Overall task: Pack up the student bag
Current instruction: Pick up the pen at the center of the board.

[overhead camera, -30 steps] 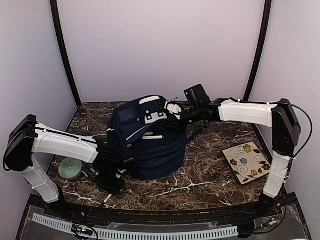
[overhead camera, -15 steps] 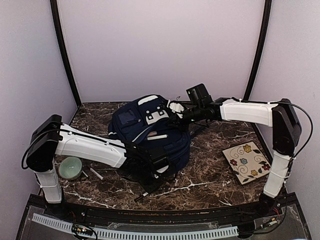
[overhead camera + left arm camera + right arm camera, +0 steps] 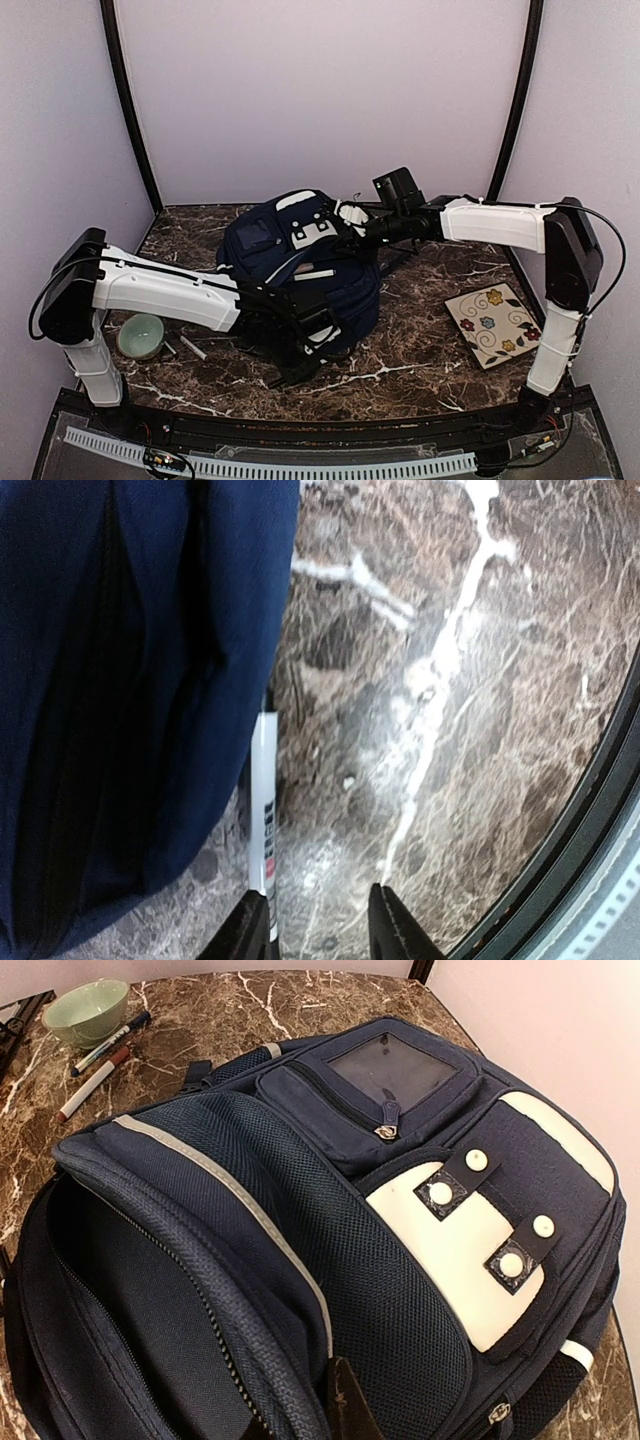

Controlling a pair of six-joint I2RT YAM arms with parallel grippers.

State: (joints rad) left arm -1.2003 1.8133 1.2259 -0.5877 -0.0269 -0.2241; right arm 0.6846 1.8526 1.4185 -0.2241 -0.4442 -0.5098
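The student bag (image 3: 300, 270), a navy backpack with white patches, lies in the middle of the table with its main compartment unzipped (image 3: 110, 1300). My right gripper (image 3: 350, 232) is shut on the opening's rim (image 3: 305, 1410) at the bag's top, holding it up. My left gripper (image 3: 296, 368) is low at the bag's near edge, jaws open (image 3: 318, 932). A white marker (image 3: 263, 810) lies on the marble along the bag's side (image 3: 130, 700), its end at the inner face of my left finger (image 3: 250, 930). Nothing is pinched between the fingers.
A green bowl (image 3: 140, 335) sits at the near left with a marker (image 3: 193, 348) beside it; the right wrist view shows two markers (image 3: 100, 1055) by the bowl (image 3: 85, 1008). A flowered tile (image 3: 493, 323) lies at the right. The table's front rail (image 3: 600, 810) is close to my left gripper.
My left arm swung from the bowl side to the bag's near edge carrying a marker, then opened its jaws; the marker now rests on the table. The right arm held still.
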